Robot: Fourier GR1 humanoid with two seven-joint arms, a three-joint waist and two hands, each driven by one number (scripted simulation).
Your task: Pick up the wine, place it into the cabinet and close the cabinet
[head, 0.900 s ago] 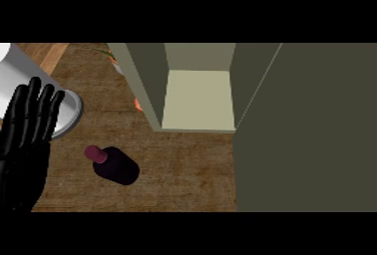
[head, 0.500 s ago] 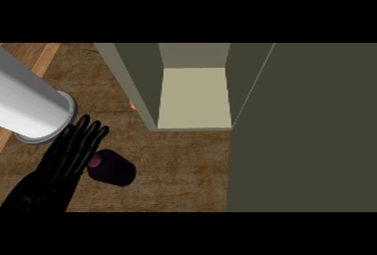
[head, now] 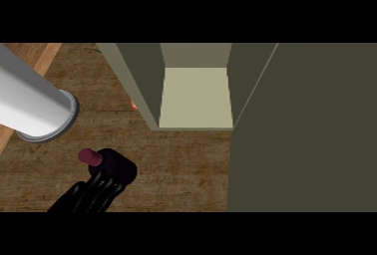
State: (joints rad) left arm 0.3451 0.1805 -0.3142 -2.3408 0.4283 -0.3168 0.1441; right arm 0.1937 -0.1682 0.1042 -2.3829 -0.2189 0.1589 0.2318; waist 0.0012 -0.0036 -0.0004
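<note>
The wine bottle (head: 112,163) stands on the wooden counter (head: 184,164) at lower left, dark with a maroon cap (head: 90,156), seen from above. My left hand (head: 90,195) comes in from the lower left edge, and its fingers (head: 107,183) lie against the bottle's near side, slightly bent, not wrapped round it. A thick grey cylinder stands at the upper left. The cabinet (head: 195,97) stands open at the centre, its pale inside bare. Its dark door (head: 309,129) fills the right side. My right hand is out of view.
A small orange object (head: 134,104) peeks out behind the cabinet's left wall (head: 136,82). A lighter wooden strip (head: 46,56) runs along the counter's far left. Bare counter lies between the bottle and the cabinet's front.
My left hand swung from upright at the left edge down to the bottle, and its fingers now touch the bottle's near side. The grey cylinder is no longer covered by the hand.
</note>
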